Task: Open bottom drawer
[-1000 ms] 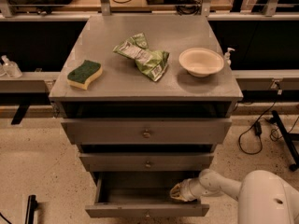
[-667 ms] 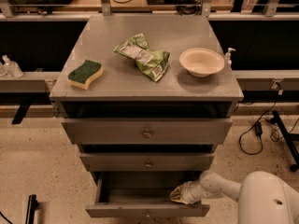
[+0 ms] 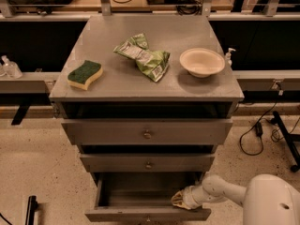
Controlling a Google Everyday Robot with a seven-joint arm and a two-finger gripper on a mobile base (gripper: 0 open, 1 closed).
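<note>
1. Bottom drawer (image 3: 136, 194): lowest of the three grey fronts in the cabinet. It stood pulled well out toward the camera, with its plain grey inside on view and its flat front near the lower edge of the view.

2. My hand (image 3: 178, 200): tan-coloured, down inside the bottom drawer at its right end, just behind the front panel and beside the right wall. I could not tell whether it was apart or together, nor whether it touched the drawer.

3. My arm (image 3: 220, 191): white. It reached in from the right, from my rounded white base (image 3: 274, 203) at the lower right corner.

4. Middle drawer (image 3: 117, 163): directly above the bottom drawer, with a small round middle knob (image 3: 148, 164) at its centre. Its front sat further back than the bottom front.

5. Top drawer (image 3: 108, 132): the tallest and widest front, with a top knob (image 3: 147, 134) at its centre. A dark gap ran between it and the bench.

6. Bench (image 3: 187, 86): the grey cabinet top. It carried three things, all apart from one another:
   - a green-and-yellow sponge (image 3: 85, 74) at the left, green side up
   - a crumpled green snack bag (image 3: 143, 56) at the middle
   - a pale bowl (image 3: 202, 61) at the right, upright

7. Pump bottle (image 3: 228, 56): small, just beyond the bench's right edge, near the bowl.

8. Black cables (image 3: 255, 130): on the speckled floor to the right of the cabinet.
</note>
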